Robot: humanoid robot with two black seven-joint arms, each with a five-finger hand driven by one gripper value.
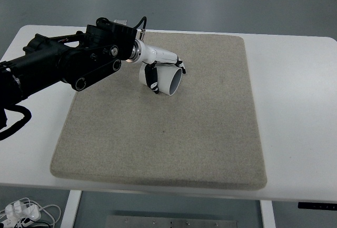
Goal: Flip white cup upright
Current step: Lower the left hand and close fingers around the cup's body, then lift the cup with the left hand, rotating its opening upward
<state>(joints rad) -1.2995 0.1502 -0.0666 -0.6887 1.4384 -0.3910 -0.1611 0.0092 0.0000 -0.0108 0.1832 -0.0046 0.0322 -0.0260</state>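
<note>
A white cup (169, 80) lies on its side on the grey felt mat (168, 133), its open mouth facing the lower right. My left hand (164, 70) reaches in from the left on a black arm (63, 65). Its white fingers with black tips wrap over the cup's top and near side, so the hand is shut on the cup. The cup's far side is hidden by the hand. The right arm does not show.
The mat covers the middle of a white table (295, 107). White cables (23, 212) lie on the floor at the lower left, below the table's front edge.
</note>
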